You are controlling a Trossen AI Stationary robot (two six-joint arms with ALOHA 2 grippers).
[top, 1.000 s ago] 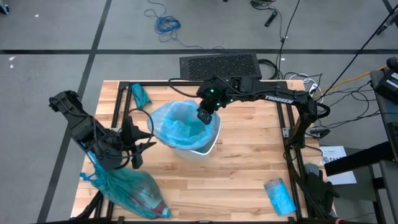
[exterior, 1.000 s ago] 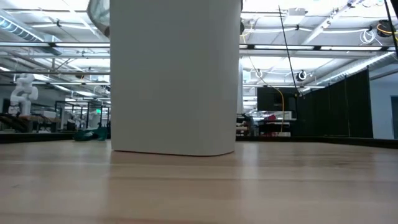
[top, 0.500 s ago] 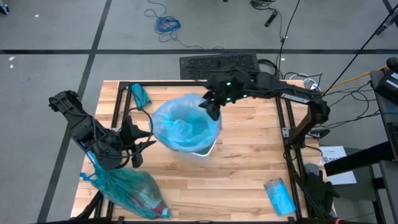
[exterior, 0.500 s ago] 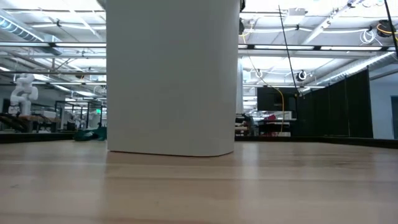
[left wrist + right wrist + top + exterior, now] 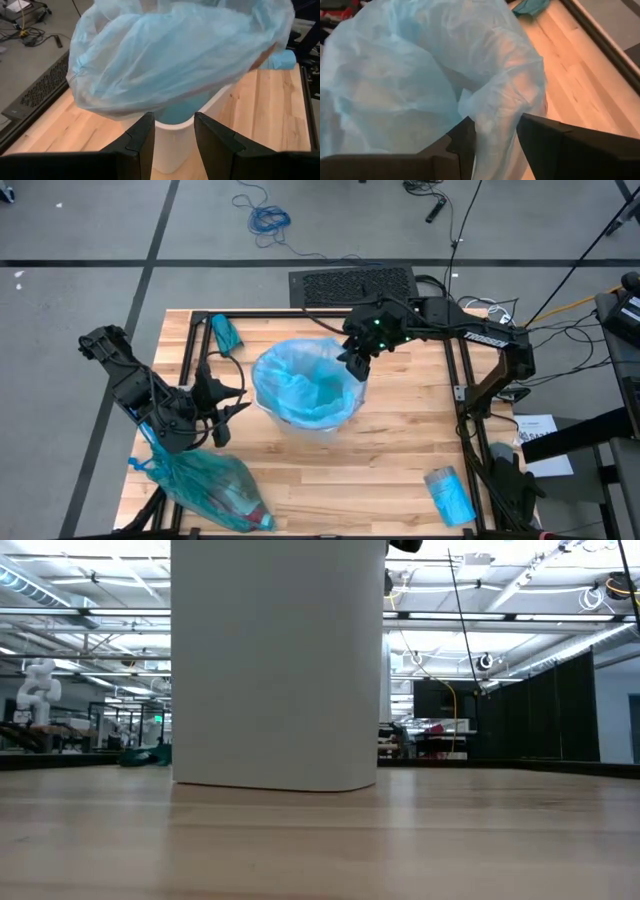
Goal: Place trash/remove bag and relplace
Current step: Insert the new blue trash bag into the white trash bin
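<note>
A white plastic bin (image 5: 330, 420) with rounded corners stands near the middle of a pale wooden table (image 5: 400, 450). A thin, translucent light-blue liner bag (image 5: 305, 385) is draped over its rim, wrinkled and billowing. The right gripper (image 5: 356, 360) sits at the bin's far right rim, its dark fingers (image 5: 545, 145) parted with a fold of the liner between them. The left gripper (image 5: 222, 402) waits just left of the bin, jaws parted and empty. A tied, filled teal bag (image 5: 205, 488) holding the trash lies at the table's front left corner. White lettering on the right arm reads "TROSSEN".
</note>
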